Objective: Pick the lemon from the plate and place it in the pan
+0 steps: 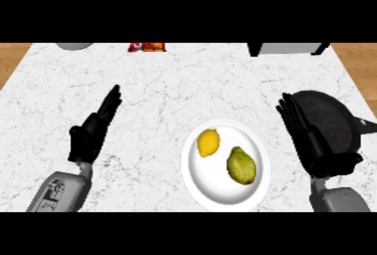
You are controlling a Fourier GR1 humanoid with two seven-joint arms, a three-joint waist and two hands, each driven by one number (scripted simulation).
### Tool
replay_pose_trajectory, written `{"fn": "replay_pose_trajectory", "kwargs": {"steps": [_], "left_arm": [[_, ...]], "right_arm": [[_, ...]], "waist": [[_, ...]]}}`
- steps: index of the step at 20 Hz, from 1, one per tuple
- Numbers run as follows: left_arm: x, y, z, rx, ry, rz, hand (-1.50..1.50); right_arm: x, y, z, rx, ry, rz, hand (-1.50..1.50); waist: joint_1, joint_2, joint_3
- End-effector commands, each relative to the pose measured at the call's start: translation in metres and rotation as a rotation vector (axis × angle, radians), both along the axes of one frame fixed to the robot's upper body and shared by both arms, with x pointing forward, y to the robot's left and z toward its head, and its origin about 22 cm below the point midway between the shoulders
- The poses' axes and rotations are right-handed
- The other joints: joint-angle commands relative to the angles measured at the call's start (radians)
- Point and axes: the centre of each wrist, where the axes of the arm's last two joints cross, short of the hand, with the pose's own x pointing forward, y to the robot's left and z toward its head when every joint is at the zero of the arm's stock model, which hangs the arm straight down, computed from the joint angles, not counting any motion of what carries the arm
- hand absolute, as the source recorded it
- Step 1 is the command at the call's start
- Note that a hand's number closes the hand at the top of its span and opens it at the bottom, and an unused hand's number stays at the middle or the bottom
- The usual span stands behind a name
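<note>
Forearms in grey are seen entering from the lower edge of the head view. The left hand (90, 130) is held open over the tabletop (169, 79) at the left, its fingers straight and nothing held. The right hand (313, 137) is likewise open and holds nothing, with its fingers stretched over the near side of the pan (333, 115). Between the 2 hands, nearest the viewer, a white plate (193, 174) is set on the tabletop. On it 2 fruits are laid: the lemon (208, 143) toward the upper left, and a greenish fruit (242, 166) just beside it at the lower right. The 2 do not touch. The dark pan lies to the right of the plate, with nothing visible in it. Farther off, along the far edge, a grey object (74, 46), a red packet (146, 47) and a dark-framed box (288, 48) are partly shown. Judged from this, nothing of the task is done yet: the lemon is still to be grasped, lifted, carried rightward and set in the pan.
</note>
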Motion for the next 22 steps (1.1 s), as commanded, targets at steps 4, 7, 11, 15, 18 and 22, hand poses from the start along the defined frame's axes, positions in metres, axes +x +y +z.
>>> {"fn": "replay_pose_trajectory", "kwargs": {"steps": [4,7,11,15,18,22], "left_arm": [[0.015,0.031,0.020,-0.012,-0.088,0.125,0.00],[0.010,0.036,0.036,-0.076,-0.083,0.169,0.00],[0.003,0.055,0.023,-0.072,-0.064,0.216,0.00],[0.008,0.055,0.023,-0.081,-0.057,0.213,0.00],[0.009,0.046,0.028,-0.078,-0.058,0.223,0.00],[0.006,0.048,0.029,-0.084,-0.056,0.225,0.00]], "right_arm": [[0.022,0.023,-0.023,0.149,-0.044,0.155,1.50],[0.008,0.066,-0.057,0.094,-0.013,0.135,1.50],[-0.035,0.028,-0.070,-0.098,-0.231,-0.282,-1.50],[-0.066,0.004,-0.050,-0.235,-0.309,-0.327,-1.50],[-0.080,-0.026,-0.008,-0.322,-0.283,-0.236,-1.50],[-0.087,-0.051,0.032,-0.544,-0.177,-0.134,-1.50]], "waist": [[0.043,0.038,-0.007],[0.037,0.034,-0.008],[0.008,0.026,-0.008],[-0.005,0.028,-0.010],[-0.001,0.028,-0.010],[0.001,0.027,-0.013]]}}
